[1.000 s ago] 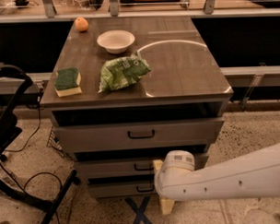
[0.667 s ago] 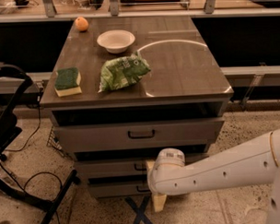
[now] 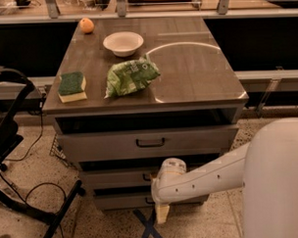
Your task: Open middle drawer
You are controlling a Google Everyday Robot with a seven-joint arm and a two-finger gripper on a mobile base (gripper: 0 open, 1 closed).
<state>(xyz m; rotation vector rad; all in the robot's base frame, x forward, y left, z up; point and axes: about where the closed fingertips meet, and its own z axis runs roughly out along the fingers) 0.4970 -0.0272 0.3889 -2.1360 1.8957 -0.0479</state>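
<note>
The middle drawer [image 3: 112,179] is a wide grey drawer with a low front panel, second from the top in the cabinet. It looks pushed in. Its small black handle [image 3: 146,177] is partly covered by my wrist. My white arm reaches in from the right, and its wrist [image 3: 170,168] is right in front of the drawer's centre. My gripper [image 3: 161,211] hangs below the wrist, pointing down in front of the lowest drawer [image 3: 117,201], just under the middle drawer's handle.
The top drawer [image 3: 101,143] has a taller panel and a black handle [image 3: 150,142]. On the cabinet top lie a green sponge [image 3: 72,86], a green bag [image 3: 131,75], a white bowl [image 3: 123,43] and an orange [image 3: 87,25]. A black frame and cables [image 3: 24,194] are at the left.
My arm has swung left and in toward the drawer fronts. The wrist and gripper now sit at the centre of the middle drawer. The drawers have not moved.
</note>
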